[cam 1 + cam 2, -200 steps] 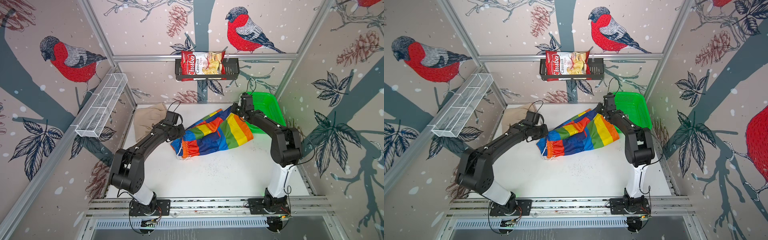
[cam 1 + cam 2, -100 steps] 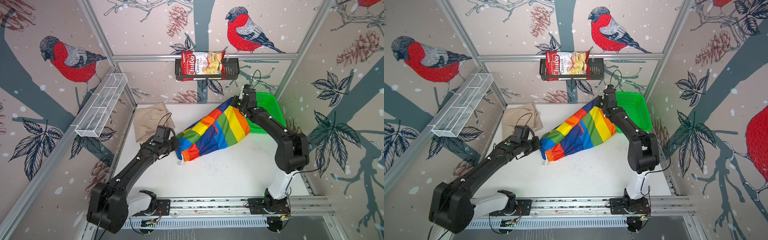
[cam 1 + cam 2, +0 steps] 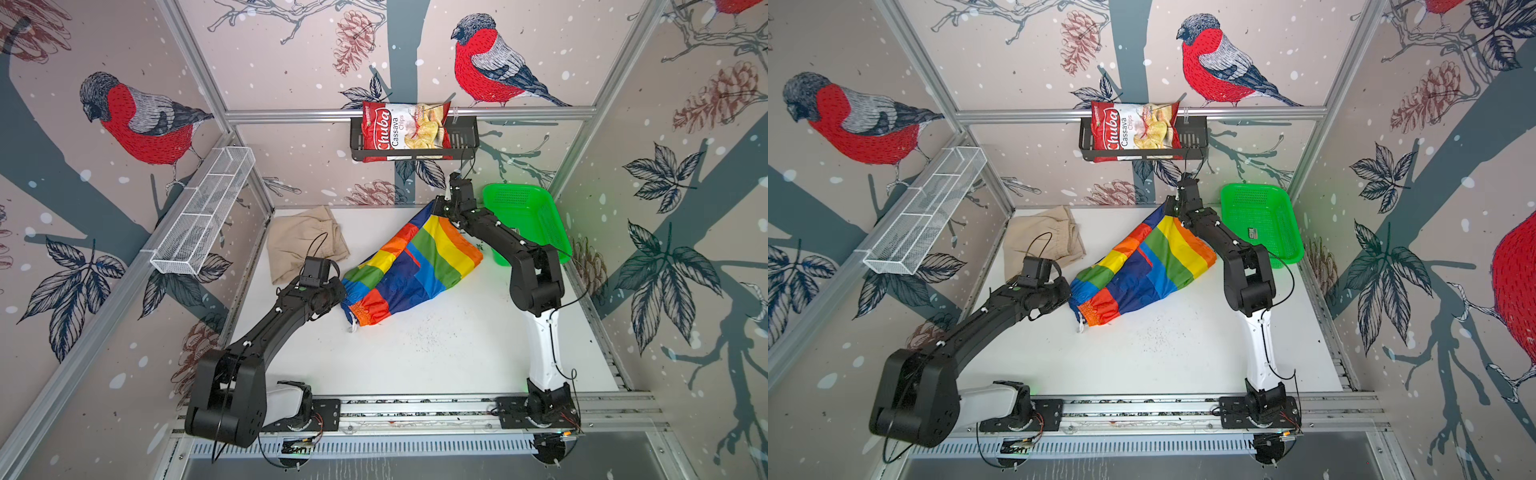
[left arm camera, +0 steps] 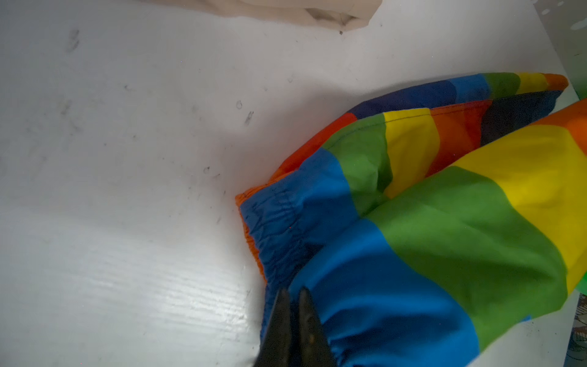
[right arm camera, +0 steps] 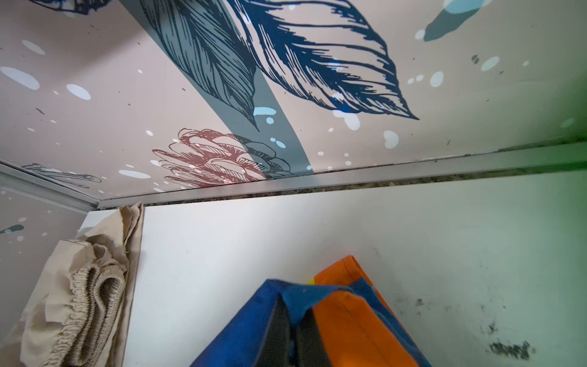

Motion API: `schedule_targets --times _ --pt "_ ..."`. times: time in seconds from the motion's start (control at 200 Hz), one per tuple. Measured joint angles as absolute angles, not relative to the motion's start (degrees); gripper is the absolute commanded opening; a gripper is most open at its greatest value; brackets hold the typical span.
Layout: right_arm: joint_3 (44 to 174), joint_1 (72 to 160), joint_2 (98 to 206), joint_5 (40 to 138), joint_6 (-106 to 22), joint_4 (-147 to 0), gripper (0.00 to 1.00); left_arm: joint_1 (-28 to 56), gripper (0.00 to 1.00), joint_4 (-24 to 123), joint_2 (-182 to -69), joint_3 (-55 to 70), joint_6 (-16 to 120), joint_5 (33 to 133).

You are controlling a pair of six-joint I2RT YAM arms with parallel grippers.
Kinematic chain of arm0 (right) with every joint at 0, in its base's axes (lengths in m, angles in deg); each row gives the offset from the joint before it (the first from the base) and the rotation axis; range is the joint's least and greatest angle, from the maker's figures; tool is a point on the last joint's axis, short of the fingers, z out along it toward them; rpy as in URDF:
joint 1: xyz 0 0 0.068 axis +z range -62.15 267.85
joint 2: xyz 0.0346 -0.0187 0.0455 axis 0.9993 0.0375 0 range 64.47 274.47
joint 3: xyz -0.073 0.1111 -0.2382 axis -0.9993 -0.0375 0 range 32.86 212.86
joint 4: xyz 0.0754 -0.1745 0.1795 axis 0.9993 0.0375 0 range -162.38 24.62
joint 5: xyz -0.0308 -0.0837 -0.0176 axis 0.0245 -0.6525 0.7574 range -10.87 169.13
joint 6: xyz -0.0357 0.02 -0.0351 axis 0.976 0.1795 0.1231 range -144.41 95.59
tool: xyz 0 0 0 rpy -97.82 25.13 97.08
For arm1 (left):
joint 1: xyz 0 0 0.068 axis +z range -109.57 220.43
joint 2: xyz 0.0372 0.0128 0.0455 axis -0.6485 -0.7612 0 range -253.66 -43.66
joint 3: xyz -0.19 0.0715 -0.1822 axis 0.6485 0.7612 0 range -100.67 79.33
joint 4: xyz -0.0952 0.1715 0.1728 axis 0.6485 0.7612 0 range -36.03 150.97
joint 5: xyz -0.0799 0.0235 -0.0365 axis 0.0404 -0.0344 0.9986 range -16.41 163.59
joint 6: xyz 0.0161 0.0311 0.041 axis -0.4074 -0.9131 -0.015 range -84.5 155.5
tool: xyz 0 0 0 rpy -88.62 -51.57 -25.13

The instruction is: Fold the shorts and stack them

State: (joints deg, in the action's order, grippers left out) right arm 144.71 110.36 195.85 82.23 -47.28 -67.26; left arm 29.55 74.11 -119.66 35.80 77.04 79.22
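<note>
Where the white table (image 3: 436, 353) meets the left wall, the beige shorts (image 3: 303, 241) lie folded in the far left corner, under the end of the wire shelf (image 3: 203, 212) and apart from the rainbow shorts (image 3: 411, 266). The left arm stretches low and forward from its base at the near rail, with its elbow close to the left wall. The left claw (image 3: 338, 291) is clamped on the gathered waistband; the left wrist view shows its fingers (image 4: 279, 324) pressed together at the blue elastic edge. From there the rainbow shorts run diagonally across the middle of the table toward the far right. The waist end sits low near the surface with a white drawstring (image 3: 353, 326) trailing, and the other end is lifted. Wide bare table lies in front of them, down to the near rail. The right arm rises from its base, bends sharply at the elbow and reaches back toward the far wall. There the right claw (image 3: 440, 208) pinches a raised hem corner, with cloth draped over its closed tips. Just to its right the green basket (image 3: 515, 188) sits against the right wall; whether the forearm touches it I cannot tell
</note>
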Motion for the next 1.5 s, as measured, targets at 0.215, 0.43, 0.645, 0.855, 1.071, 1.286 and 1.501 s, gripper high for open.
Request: schedule_targets --times 0.215,0.43,0.645,0.855,1.071,1.286,1.501 --pt "151.2 110.2 202.4 82.5 -46.9 -66.2 0.57 29.9 0.71 76.5 -125.7 32.0 76.4 77.4" --pt "149.5 110.3 199.3 82.1 -46.7 -64.1 0.58 30.1 0.66 81.3 -123.7 25.7 75.5 74.2" --pt "124.8 111.1 182.3 77.2 -45.6 -67.6 0.59 25.9 0.54 80.4 -118.6 24.2 74.0 77.8" --pt "109.0 108.8 179.1 74.2 -47.3 -69.3 0.59 17.0 0.62 77.3 -122.9 23.5 73.1 82.5" --pt "99.5 110.4 176.5 73.5 -48.6 -71.0 0.56 10.2 0.66 74.1 -128.8 23.2 74.5 84.7" --pt "85.2 112.8 166.7 71.0 -53.1 -72.0 0.57 7.5 0.60 72.3 -135.0 22.3 75.7 86.1" --pt "70.6 119.8 155.5 68.2 -58.6 -75.5 0.56 7.2 0.60 72.7 -139.2 19.0 74.4 85.1"
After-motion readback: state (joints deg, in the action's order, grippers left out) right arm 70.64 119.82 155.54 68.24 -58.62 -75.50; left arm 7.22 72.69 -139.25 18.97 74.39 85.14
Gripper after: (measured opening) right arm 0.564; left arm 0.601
